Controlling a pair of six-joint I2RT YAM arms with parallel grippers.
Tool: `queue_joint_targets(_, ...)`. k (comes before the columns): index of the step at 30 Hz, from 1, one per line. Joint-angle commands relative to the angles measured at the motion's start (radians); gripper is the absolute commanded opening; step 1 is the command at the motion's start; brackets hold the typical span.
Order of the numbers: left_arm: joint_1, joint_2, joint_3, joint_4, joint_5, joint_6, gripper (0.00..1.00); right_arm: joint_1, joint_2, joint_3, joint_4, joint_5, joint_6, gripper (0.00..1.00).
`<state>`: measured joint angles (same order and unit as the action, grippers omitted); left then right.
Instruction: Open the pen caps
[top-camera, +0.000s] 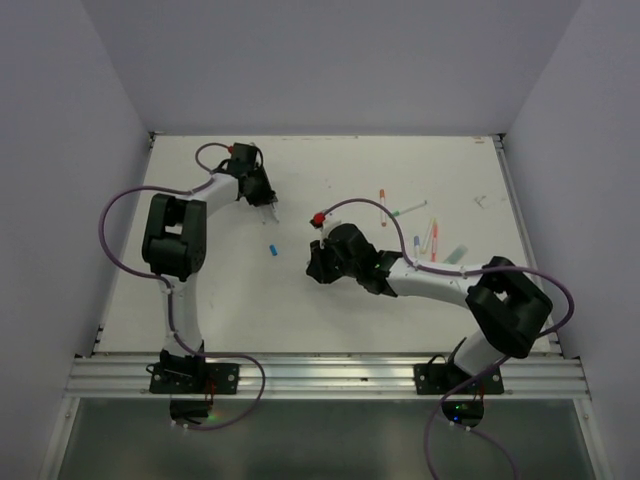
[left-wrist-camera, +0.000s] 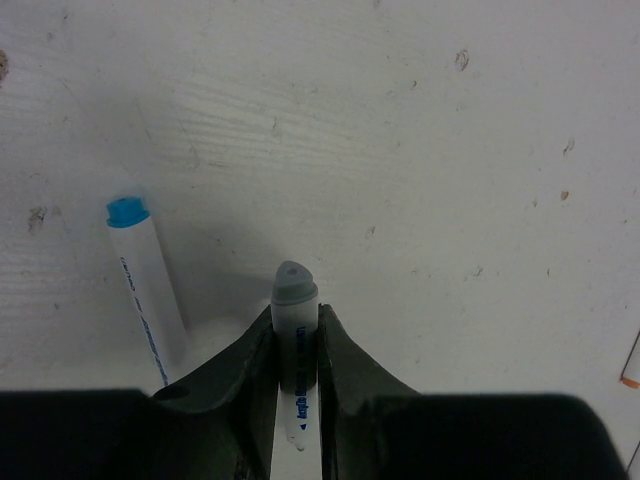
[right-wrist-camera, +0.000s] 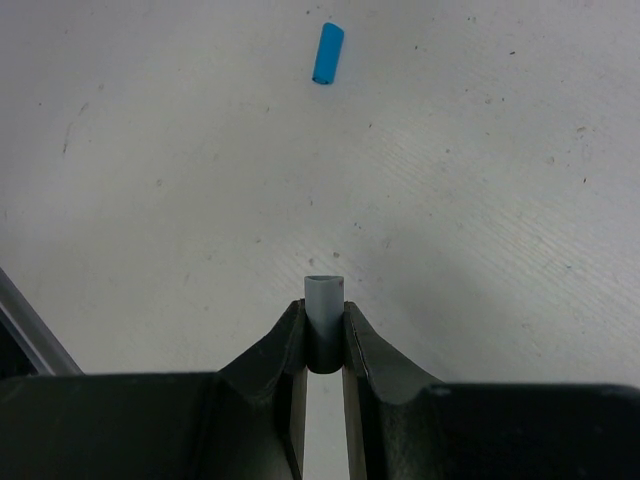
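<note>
My left gripper (left-wrist-camera: 297, 322) is shut on a white pen barrel (left-wrist-camera: 296, 345) with a grey end, near the table's back left (top-camera: 268, 205). A second white barrel with a blue end (left-wrist-camera: 143, 285) lies on the table just left of it. My right gripper (right-wrist-camera: 323, 318) is shut on a short grey pen cap (right-wrist-camera: 323, 300) and hovers at mid-table (top-camera: 316, 262). A loose blue cap (right-wrist-camera: 327, 53) lies on the table ahead of it and also shows in the top view (top-camera: 272, 250).
Several capped pens lie at the back right: one orange-tipped (top-camera: 382, 192), one green (top-camera: 410, 208), one purple-tipped (top-camera: 417, 243) and others beside them. White walls enclose the table (top-camera: 200, 300). A metal rail (top-camera: 330, 375) runs along the near edge.
</note>
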<state>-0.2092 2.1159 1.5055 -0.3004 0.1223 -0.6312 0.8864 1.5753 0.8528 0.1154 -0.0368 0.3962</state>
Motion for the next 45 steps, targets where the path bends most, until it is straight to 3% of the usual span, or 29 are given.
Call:
queue_joint_targets(1, 0.011, 0.015, 0.039, 0.026, 0.014, 0.025, 0.24, -0.001, 0.014, 0.055, -0.002, 0.005, -0.02, 0.0)
queue_joint_targets(15, 0.011, -0.057, 0.032, -0.005, 0.007, 0.033, 0.41, -0.001, 0.176, 0.207, -0.045, 0.107, 0.01, 0.0)
queue_joint_targets(23, 0.011, -0.33, -0.025, -0.009, 0.046, 0.005, 0.67, -0.015, 0.359, 0.38, -0.112, 0.247, 0.062, 0.04)
queue_joint_targets(29, 0.011, -0.575, -0.106, -0.043, -0.005, 0.06, 0.8, -0.023, 0.454, 0.472, -0.184, 0.314, 0.118, 0.12)
queue_joint_targets(37, 0.01, -0.877, -0.289, -0.123, -0.113, 0.146, 0.9, -0.029, 0.476, 0.503, -0.221, 0.356, 0.139, 0.36)
queue_joint_targets(41, 0.011, -0.959, -0.369, -0.16, -0.164, 0.162, 0.98, -0.032, 0.434, 0.497, -0.237, 0.367, 0.13, 0.55)
queue_joint_targets(45, 0.01, -1.016, -0.396, -0.172, -0.181, 0.174, 1.0, -0.047, 0.358, 0.505, -0.275, 0.371, 0.096, 0.63)
